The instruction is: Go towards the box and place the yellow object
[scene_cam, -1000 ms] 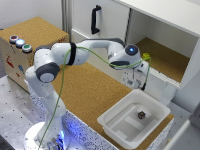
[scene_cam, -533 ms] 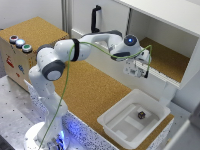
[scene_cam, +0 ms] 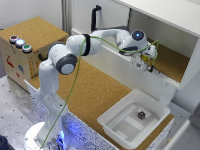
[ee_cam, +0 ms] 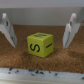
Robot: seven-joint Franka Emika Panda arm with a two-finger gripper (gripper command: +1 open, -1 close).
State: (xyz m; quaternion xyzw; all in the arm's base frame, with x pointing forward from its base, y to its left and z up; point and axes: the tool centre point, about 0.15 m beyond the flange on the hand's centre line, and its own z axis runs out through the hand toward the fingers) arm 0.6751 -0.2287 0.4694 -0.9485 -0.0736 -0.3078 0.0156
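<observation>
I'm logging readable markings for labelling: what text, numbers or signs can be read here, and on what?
"S": dark mark on one face of the yellow cube, wrist view.
A short bar like "I" or "1": on the adjoining face; which one is unclear.
Red marking on the wooden button box: too blurred to read.
Nothing else is legible.

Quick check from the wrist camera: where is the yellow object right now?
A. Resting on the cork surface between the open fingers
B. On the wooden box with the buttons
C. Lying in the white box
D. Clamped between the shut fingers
A: in the wrist view the yellow object sits on the cork surface, with the fingers standing apart on either side, not touching it.
</observation>
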